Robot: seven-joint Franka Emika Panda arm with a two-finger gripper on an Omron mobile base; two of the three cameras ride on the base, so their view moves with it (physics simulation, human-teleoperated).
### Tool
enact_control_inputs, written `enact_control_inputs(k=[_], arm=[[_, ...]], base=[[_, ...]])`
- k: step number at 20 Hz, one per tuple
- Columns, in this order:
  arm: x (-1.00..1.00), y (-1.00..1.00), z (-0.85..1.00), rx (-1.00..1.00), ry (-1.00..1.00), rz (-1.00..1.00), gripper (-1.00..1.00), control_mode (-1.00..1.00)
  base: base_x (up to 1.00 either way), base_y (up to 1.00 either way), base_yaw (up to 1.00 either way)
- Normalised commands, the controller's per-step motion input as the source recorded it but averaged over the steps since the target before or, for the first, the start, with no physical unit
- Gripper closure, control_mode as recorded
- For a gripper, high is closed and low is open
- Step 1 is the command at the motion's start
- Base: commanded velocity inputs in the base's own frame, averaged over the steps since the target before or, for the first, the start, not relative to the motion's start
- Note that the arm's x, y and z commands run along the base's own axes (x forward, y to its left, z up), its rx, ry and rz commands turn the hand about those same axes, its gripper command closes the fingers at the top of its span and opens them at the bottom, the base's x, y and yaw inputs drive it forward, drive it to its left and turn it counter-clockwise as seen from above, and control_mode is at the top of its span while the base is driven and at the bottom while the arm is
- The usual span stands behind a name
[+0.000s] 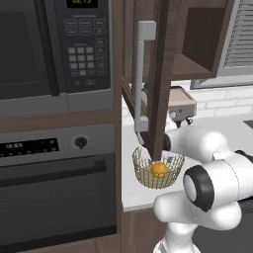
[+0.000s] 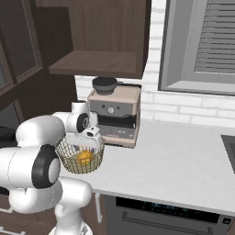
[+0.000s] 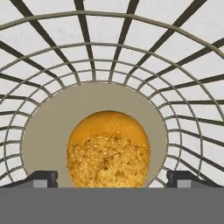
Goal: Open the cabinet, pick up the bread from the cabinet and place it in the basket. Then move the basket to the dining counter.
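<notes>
Gripper [image 3: 112,183] is sitting with its jaws spread wide, holding nothing, pointing straight down into the basket [image 3: 183,87]. Bread [image 3: 108,151] is lying on the basket's beige bottom, between the two fingertips and just beyond them; contact is probably broken, though the hand view is too tight to be sure. Basket is resting on the white worktop [image 2: 183,160] beside the open cabinet door [image 1: 160,74]. Next step as I read it: gripping the basket rim, so lift clear first and avoid snagging the wire.
</notes>
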Motion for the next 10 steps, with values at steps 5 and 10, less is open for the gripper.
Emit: enact_control_inputs(k=[5,10], arm=[[-0.30,0.02,0.44,0.00,-0.17,-0.03,-1.00,-1.00],[-0.38,-0.26,0.07,0.02,-0.07,-0.12,-1.00,-1.00]], base=[[0.00,0.00,0.00],[0.00,0.00,0.00]])
